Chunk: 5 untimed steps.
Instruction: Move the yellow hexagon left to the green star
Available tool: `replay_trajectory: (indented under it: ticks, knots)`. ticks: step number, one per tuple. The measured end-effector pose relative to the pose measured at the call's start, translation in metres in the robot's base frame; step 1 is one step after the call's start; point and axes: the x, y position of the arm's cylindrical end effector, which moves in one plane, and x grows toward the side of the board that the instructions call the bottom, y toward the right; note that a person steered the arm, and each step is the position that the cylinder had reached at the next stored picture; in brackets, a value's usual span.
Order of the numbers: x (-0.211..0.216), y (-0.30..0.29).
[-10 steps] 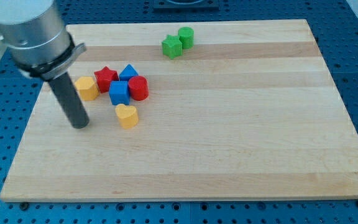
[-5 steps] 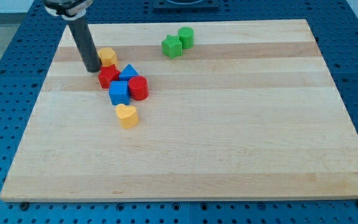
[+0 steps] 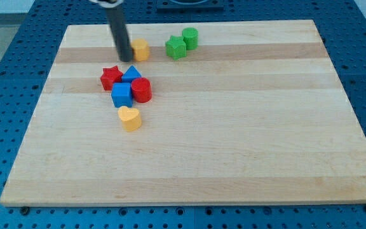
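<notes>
The yellow hexagon (image 3: 141, 48) lies near the view's top, left of centre. My tip (image 3: 126, 58) touches its left side. The green star (image 3: 175, 47) lies a short gap to the hexagon's right, apart from it. A green cylinder (image 3: 190, 37) sits just up and right of the star, touching it.
Below the hexagon is a cluster: a red star (image 3: 110, 77), a blue triangular block (image 3: 131, 74), a blue cube (image 3: 122, 94) and a red cylinder (image 3: 141, 90). A yellow heart (image 3: 129, 118) lies below them. The wooden board (image 3: 234, 140) rests on a blue perforated table.
My tip has swept up and to the right, pushing the yellow hexagon out of the cluster and along toward the green star. The other blocks have barely moved.
</notes>
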Motion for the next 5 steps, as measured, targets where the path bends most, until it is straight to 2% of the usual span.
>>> replay_trajectory:
  ticks: [1,3,5]
  knots:
    - [-0.001,0.032]
    - [0.001,0.027]
    - [-0.032,-0.076]
